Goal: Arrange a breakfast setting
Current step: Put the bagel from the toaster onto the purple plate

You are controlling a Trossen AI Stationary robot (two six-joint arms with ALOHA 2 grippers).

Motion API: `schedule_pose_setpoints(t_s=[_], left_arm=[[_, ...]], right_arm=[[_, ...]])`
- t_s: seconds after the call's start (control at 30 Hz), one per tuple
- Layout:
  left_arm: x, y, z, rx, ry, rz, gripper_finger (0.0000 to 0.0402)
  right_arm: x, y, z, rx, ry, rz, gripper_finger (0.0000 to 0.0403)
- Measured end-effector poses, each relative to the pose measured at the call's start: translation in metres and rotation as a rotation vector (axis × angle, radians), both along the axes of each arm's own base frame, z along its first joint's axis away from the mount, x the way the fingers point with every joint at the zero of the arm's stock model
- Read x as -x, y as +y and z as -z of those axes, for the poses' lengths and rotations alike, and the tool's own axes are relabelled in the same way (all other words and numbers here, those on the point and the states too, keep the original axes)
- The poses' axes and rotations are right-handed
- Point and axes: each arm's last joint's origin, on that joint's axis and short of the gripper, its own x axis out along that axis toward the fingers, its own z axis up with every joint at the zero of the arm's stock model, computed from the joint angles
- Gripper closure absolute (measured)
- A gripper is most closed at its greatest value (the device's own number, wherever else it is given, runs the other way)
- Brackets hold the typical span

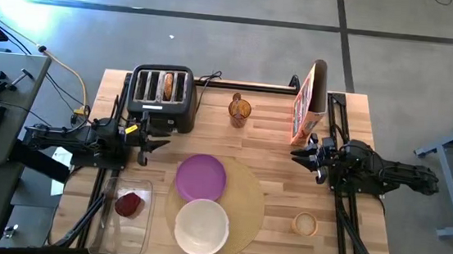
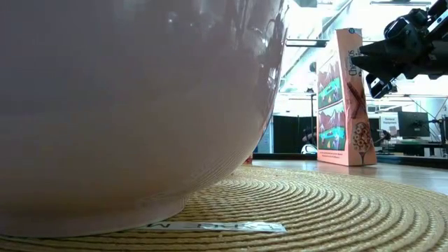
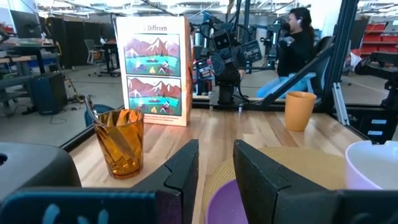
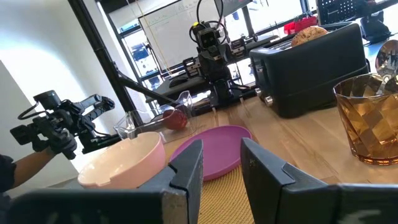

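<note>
**Both My Grippers Empty Over the Table**

My left gripper (image 1: 145, 141) hung slightly open beside the toaster (image 1: 161, 96), clasping nothing. My right gripper (image 1: 305, 153) waited likewise parted and bare near the cereal box (image 3: 153, 70), whose top read "Differen"; the rest I could not read. The purple plate (image 1: 201, 177) and white bowl (image 1: 201, 226) sat on the round placemat (image 1: 246, 201), whose label I could not read. A bagel (image 1: 167, 86) stood in the toaster, and the red piece (image 1: 128, 204) lay in the clear container (image 1: 123, 226).
</note>
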Motion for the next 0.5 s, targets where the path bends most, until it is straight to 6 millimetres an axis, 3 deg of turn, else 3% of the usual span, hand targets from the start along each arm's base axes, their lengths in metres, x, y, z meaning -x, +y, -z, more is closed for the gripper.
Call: schedule_pose_setpoints(t_s=[0.5], left_arm=[[0.0000, 0.0001, 0.0001, 0.038, -0.004, -0.003, 0.0309]], right_arm=[[0.0000, 0.0000, 0.0000, 0.000, 0.000, 0.002, 0.0313]])
